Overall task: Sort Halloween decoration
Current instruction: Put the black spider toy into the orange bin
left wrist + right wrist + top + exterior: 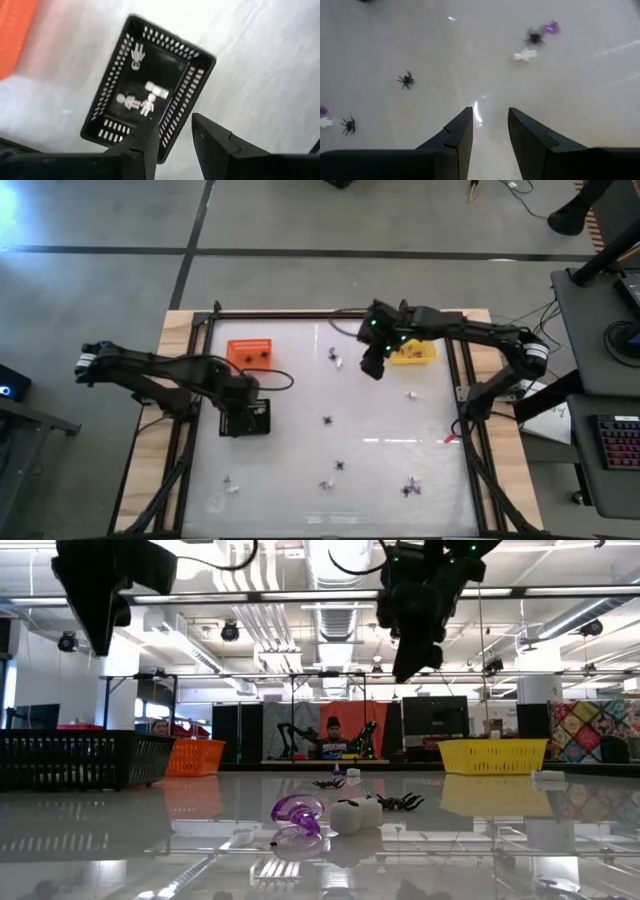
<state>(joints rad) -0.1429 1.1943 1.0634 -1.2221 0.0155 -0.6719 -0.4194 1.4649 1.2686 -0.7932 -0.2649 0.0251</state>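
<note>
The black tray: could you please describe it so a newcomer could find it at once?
Start at the table's left half, where the left gripper hovers. Directly beneath it sits the black tray, holding small white trinkets. Its neighbours, the orange tray and yellow tray, lie farther back.

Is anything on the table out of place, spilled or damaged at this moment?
Nothing looks damaged or spilled. The black tray holds only white skeleton trinkets, as sorting intends. Many trinkets remain loose on the table, for example a black spider and a purple piece; they are unsorted, not odd.
</note>
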